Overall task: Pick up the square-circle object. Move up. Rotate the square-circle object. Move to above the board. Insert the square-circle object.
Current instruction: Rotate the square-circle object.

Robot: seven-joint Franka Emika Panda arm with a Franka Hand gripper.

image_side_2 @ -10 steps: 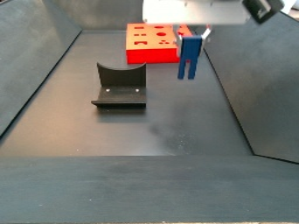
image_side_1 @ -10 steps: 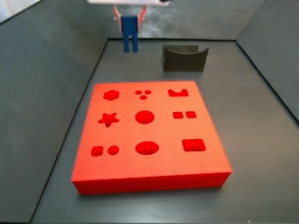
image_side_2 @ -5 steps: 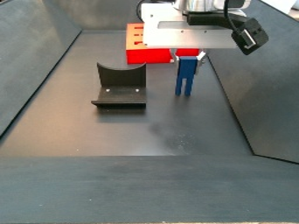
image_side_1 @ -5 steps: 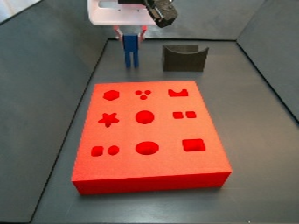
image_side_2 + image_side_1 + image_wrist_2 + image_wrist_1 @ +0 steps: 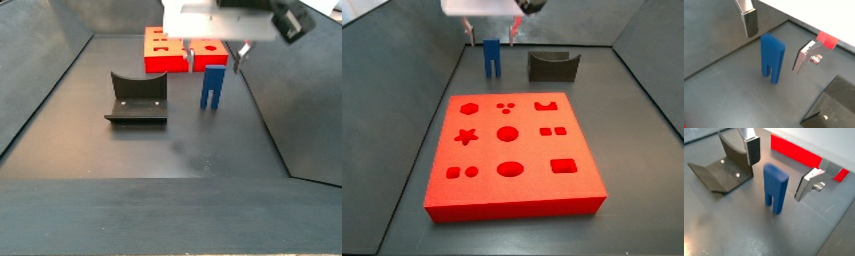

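Note:
The square-circle object (image 5: 492,58) is a narrow bright blue peg block. It stands upright on its two prongs on the dark floor behind the board, and shows in both side views (image 5: 213,86) and both wrist views (image 5: 775,185) (image 5: 771,56). My gripper (image 5: 490,28) (image 5: 215,48) hangs just above it, open (image 5: 779,168) (image 5: 776,39). The silver fingers (image 5: 753,150) stand apart on either side of the peg's top and touch nothing. The board (image 5: 509,150) is a large red slab with shape cut-outs, lying flat (image 5: 167,50) (image 5: 794,150).
A dark grey U-shaped block (image 5: 552,66) stands beside the peg near the back wall, and also shows in a side view (image 5: 136,98) and in both wrist views (image 5: 721,168) (image 5: 834,105). Dark walls enclose the floor.
The gripper lowered the blue peg to the floor, then opened and rose. The peg now stands alone on its prongs.

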